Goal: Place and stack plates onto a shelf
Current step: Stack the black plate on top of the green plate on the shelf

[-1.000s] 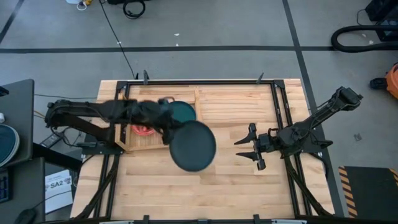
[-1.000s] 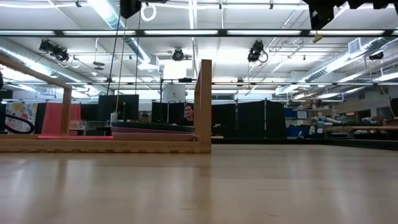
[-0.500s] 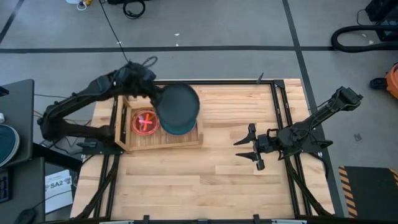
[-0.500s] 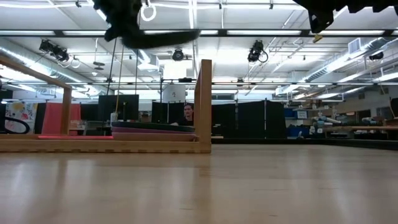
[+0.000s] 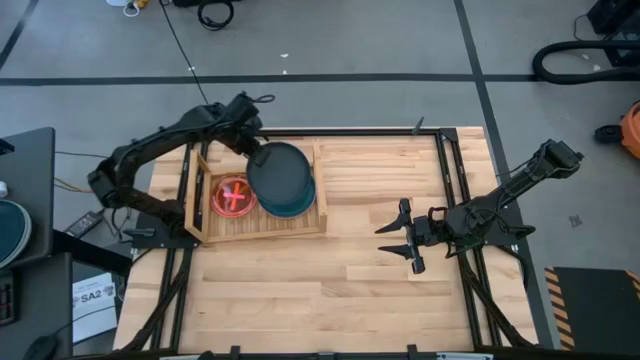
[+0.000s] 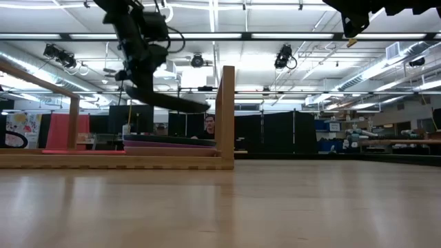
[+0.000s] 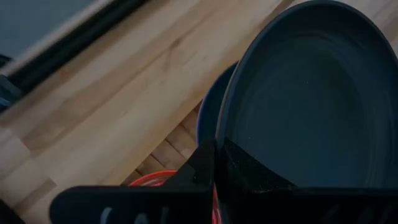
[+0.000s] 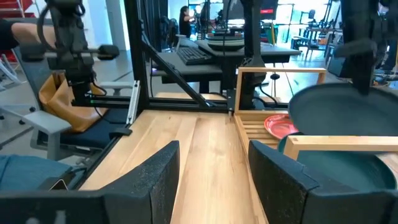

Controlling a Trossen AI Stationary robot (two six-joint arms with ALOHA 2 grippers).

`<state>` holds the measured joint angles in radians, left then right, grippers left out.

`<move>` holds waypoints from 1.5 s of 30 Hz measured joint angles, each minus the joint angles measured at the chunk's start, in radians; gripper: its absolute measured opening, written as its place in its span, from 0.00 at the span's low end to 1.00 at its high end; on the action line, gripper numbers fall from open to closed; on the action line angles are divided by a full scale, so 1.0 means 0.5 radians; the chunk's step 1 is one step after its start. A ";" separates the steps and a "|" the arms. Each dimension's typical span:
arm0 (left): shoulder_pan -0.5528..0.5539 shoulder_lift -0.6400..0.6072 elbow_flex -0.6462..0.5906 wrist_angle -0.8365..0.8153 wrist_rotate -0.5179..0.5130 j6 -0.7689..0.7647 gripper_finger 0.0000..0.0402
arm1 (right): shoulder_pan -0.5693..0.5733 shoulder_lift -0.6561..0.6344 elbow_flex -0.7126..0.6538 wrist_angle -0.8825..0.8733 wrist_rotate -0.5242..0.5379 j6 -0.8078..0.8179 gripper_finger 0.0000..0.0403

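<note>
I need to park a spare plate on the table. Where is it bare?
Bare planks run between the shelf and the right gripper, and along the near edge. The shelf is crowded: the left gripper holds a dark plate over its stack.

a dark arm holds a dark plate (image 6: 169, 101), tilted, above the shelf (image 6: 117, 160) at left. stacked plates (image 6: 169, 143) lie in it beside an upright post.

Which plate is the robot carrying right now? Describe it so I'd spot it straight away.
Find the wooden shelf on the table's left side. Above its right half, the left gripper holds a large dark teal plate, tilted in the air over a stack. Unlike the small red plate beside it, it rests on nothing.
</note>
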<state>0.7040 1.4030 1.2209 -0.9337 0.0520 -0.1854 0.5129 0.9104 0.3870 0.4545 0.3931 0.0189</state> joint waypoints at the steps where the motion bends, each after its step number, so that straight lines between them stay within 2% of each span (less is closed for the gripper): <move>1: 0.000 0.043 0.000 0.000 0.001 0.000 0.04 | 0.000 0.000 0.000 0.000 -0.001 0.000 0.49; 10: -0.002 0.282 -0.003 0.014 0.153 0.080 0.04 | 0.000 0.000 0.000 0.000 -0.004 0.000 0.49; 21: -0.062 0.477 -0.003 0.095 0.156 0.080 0.04 | 0.000 0.000 0.000 -0.001 -0.004 0.001 0.49; 29: -0.069 0.526 -0.002 0.135 0.145 0.080 0.04 | 0.000 0.000 0.000 -0.001 -0.004 0.001 0.49; 45: -0.084 0.526 -0.002 0.137 0.098 0.080 0.17 | 0.000 0.000 0.000 -0.001 -0.004 0.001 0.49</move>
<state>0.6622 1.6661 1.2201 -0.8654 0.1009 -0.1455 0.5129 0.9104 0.3870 0.4542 0.3912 0.0193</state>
